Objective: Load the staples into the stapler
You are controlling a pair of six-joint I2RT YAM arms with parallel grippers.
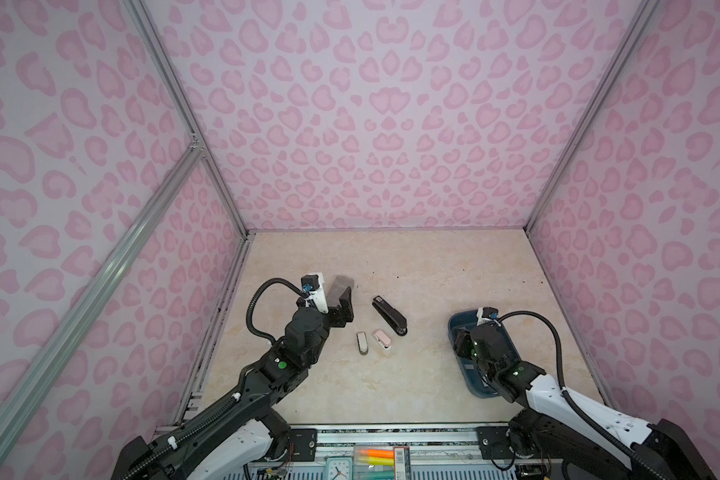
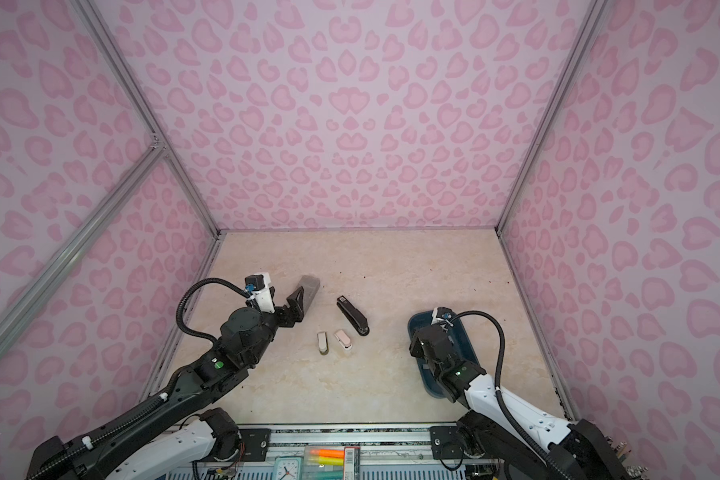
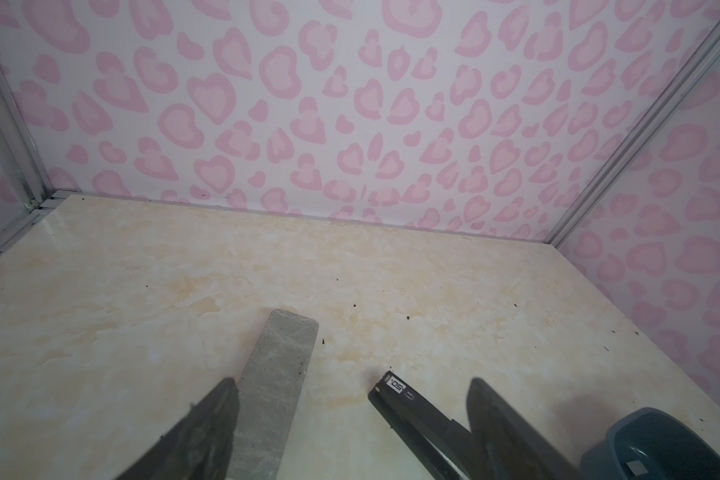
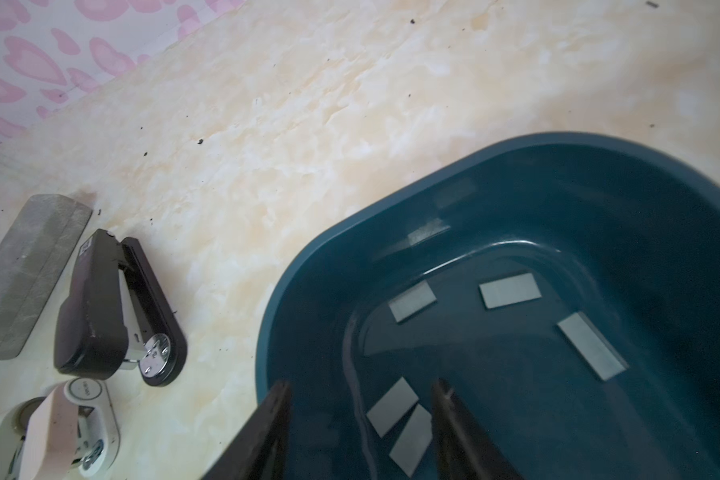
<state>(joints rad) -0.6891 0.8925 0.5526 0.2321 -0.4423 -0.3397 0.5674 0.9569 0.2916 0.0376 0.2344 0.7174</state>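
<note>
The black stapler point(image 1: 389, 316) point(image 2: 352, 316) lies at an angle in the middle of the marble table, and the right wrist view shows its top point(image 4: 100, 307) raised a little. Several flat silver-grey staples point(image 4: 510, 290) lie loose on the bottom of a dark blue tub point(image 4: 391, 208) at the right. My right gripper point(image 4: 361, 384) hangs open over the tub, with two strips point(image 4: 391, 406) lying below the gap between its fingers, untouched. My left gripper point(image 3: 352, 380) is open wide and empty, one finger over the grey block point(image 3: 275, 386), the other by the stapler point(image 3: 412, 411).
A grey speckled block point(image 1: 339, 289) lies to the left of and behind the stapler. A small white stapler point(image 1: 361, 343) and a small pink one point(image 1: 382, 339) lie just in front of it. The blue tub point(image 1: 454, 322) sits near the right wall.
</note>
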